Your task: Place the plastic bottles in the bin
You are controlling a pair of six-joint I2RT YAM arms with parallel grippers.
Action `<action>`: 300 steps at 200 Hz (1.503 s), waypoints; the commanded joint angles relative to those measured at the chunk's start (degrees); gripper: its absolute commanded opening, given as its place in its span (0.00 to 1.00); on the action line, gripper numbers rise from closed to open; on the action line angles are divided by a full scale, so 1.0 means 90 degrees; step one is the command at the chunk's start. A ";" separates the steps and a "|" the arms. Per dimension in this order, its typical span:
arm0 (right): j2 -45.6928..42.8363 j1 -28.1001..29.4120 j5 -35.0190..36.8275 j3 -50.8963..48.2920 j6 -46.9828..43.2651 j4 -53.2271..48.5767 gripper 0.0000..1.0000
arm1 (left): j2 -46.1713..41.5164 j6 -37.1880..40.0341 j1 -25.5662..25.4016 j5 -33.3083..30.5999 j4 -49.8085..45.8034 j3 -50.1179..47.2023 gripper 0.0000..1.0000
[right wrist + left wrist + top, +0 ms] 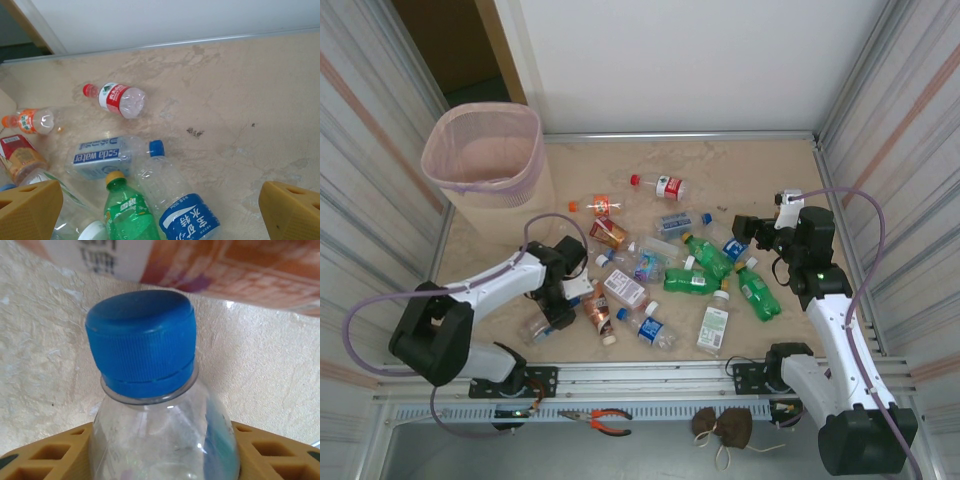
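Note:
The pale pink bin stands at the far left corner. Plastic bottles lie scattered mid-table: red-labelled, orange, soda water, green, blue-labelled. My left gripper is low at the near left. Its yellow fingers press both sides of a clear bottle with a blue cap, close to a brown-labelled bottle. My right gripper hovers open above the green and blue-labelled bottles, holding nothing.
Corrugated walls close in the left and right sides, and a white wall stands at the back. Pliers and a brown pouch lie on the front rail. Bare sandy floor stretches beyond the bottles at the far right.

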 commanded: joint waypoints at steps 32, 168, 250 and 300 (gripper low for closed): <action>-0.0099 -0.0031 0.0016 0.0172 -0.0030 -0.0041 0.99 | -0.0985 0.0019 0.0263 0.0049 -0.0200 0.0357 0.53; -0.0210 0.0107 0.0156 0.0400 -0.0031 -0.0281 0.99 | -0.2720 -0.0511 0.0959 0.0961 0.1381 0.3035 0.52; -0.0258 0.0134 0.0186 0.0691 -0.0069 -0.0443 0.99 | -0.0700 -0.0654 0.1341 0.0654 0.0954 0.6399 0.54; -0.0299 0.0152 0.0266 0.0834 -0.0123 -0.0589 0.99 | 0.0391 -0.0984 0.2764 0.0980 0.0869 0.7661 0.52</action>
